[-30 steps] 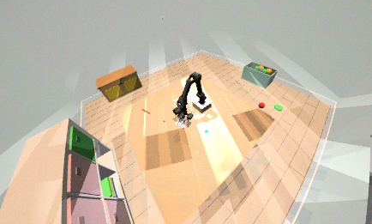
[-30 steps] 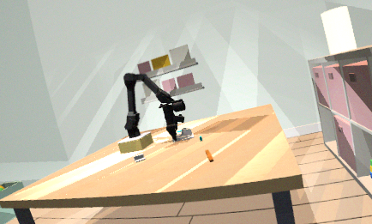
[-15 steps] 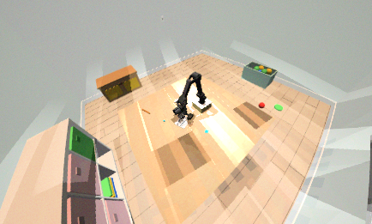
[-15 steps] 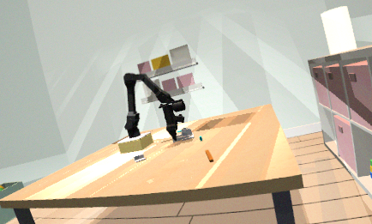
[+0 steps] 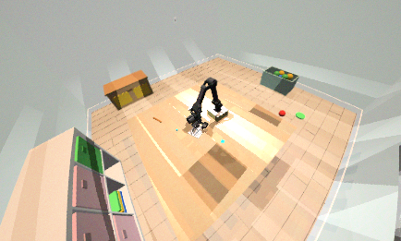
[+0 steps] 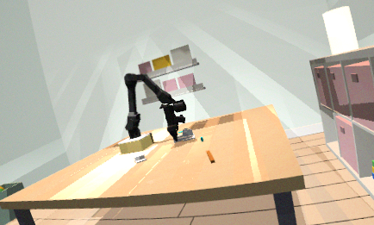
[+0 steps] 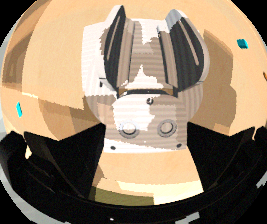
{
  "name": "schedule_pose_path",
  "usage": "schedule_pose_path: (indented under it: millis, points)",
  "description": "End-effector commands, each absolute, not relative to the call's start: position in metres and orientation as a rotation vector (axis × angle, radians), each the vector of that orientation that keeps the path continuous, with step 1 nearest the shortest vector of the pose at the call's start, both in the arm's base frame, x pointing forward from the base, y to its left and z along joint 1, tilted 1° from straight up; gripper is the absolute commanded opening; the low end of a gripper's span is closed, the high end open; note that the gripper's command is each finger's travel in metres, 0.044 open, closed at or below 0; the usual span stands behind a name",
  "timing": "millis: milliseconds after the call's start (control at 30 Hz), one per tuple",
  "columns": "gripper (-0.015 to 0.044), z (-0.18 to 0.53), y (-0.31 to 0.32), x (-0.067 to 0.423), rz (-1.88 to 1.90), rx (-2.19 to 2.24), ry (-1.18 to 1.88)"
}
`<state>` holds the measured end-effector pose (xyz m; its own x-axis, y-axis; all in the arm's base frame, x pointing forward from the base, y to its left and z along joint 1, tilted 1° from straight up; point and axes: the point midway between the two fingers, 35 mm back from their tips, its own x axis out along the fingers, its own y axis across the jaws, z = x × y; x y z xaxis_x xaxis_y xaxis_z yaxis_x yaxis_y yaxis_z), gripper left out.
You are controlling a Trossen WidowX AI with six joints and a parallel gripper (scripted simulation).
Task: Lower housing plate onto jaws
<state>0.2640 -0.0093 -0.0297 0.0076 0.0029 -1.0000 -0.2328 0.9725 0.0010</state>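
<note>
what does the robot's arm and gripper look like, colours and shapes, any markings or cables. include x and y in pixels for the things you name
The arm (image 5: 210, 83) (image 6: 132, 98) is black all over, with slim straight links between chunkier, rounded joints. The gripper (image 7: 145, 125) is black too; in the wrist view its two fingers look broad and angular, tapering inward to blunt ends. No lettering or loose cables can be made out at this size.

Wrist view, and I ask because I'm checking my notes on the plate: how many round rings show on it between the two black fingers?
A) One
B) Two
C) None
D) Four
B: the plate shows two round rings side by side, left and right.
</note>
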Motion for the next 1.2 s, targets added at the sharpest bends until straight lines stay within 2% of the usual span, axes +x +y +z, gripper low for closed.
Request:
schedule_pose_path:
  millis: [0, 800, 900, 933, 1167]
  points:
    - [0.0351, -0.0302, -0.0088, 0.264, 0.187, -0.178, 1.554]
    - [0.0351, -0.0302, -0.0088, 0.264, 0.187, -0.178, 1.554]
    - [0.043, -0.0297, -0.0093, 0.264, 0.186, -0.183, 1.555]
    - [0.044, -0.0297, -0.0093, 0.264, 0.186, -0.183, 1.555]
    - [0.044, -0.0297, -0.0093, 0.264, 0.186, -0.183, 1.555]
